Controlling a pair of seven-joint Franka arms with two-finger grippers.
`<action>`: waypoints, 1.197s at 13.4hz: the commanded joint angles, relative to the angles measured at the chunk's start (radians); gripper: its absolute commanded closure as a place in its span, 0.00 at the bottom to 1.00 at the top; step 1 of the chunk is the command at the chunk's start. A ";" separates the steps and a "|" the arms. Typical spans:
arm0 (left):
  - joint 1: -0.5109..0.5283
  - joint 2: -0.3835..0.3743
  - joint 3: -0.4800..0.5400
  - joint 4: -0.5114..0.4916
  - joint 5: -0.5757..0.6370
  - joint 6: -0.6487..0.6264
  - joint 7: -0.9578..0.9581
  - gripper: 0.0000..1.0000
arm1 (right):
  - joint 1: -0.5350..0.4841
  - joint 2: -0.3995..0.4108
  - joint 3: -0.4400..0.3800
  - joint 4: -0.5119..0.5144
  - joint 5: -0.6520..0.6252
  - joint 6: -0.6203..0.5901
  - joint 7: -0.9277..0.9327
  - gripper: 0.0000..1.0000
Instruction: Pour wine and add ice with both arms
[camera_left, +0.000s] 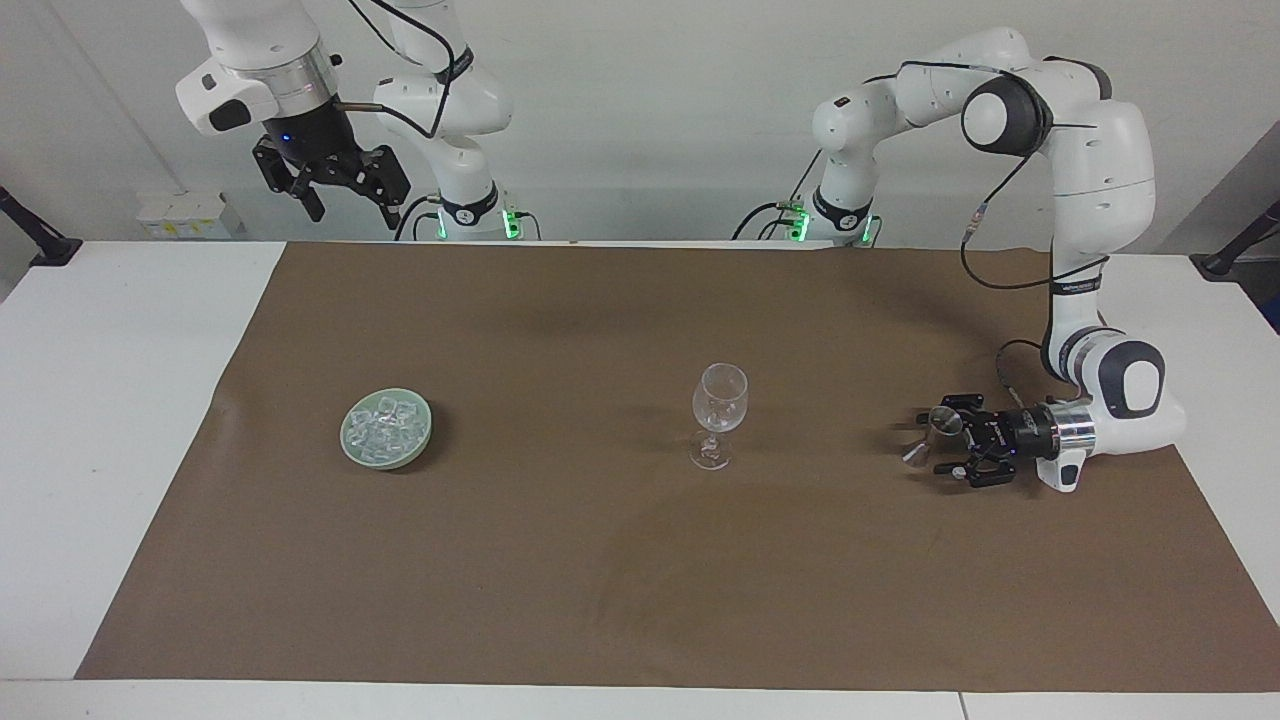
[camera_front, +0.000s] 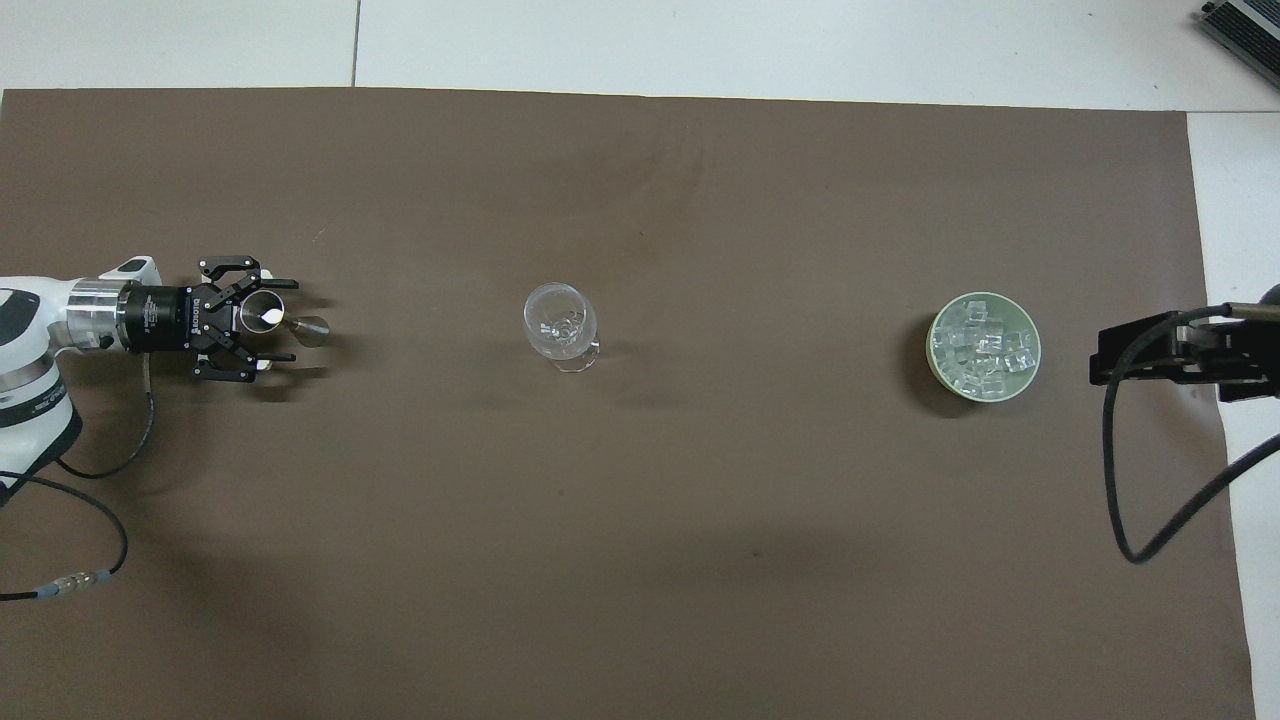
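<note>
The ice (camera_front: 985, 347), a heap of small clear glassy cubes, lies in a shallow pale green round bowl (camera_front: 935, 365) that stands on the brown paper sheet (camera_front: 640, 520) toward the right arm's end of the table, about midway between the sheet's edge at the robots and its edge away from them. Near the middle of the sheet stands an upright clear stemmed wine glass (camera_left: 718, 412), well apart from the bowl and with nothing poured in it as far as can be seen. Toward the left arm's end of the sheet a small shiny metal double-ended measuring cup (camera_front: 268, 318) stands between the fingers of the left gripper (camera_front: 262, 322), which lies low and level over the sheet with its black fingers spread on either side of the cup; whether they touch the cup cannot be told. The right gripper (camera_left: 350, 208) hangs high over the right arm's end of the sheet, its fingers apart and holding nothing, the right arm waiting. The white table (camera_left: 110, 400) shows around the sheet
</note>
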 joint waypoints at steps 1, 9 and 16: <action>0.002 0.008 0.007 0.008 -0.021 -0.023 0.025 0.16 | 0.002 -0.020 -0.001 -0.024 -0.012 0.001 -0.020 0.00; 0.005 0.008 0.009 0.002 -0.030 -0.029 0.025 0.26 | 0.002 -0.020 -0.001 -0.024 -0.012 0.001 -0.018 0.00; 0.006 0.008 0.010 -0.001 -0.030 -0.039 0.027 0.33 | 0.002 -0.020 -0.001 -0.024 -0.012 0.002 -0.020 0.00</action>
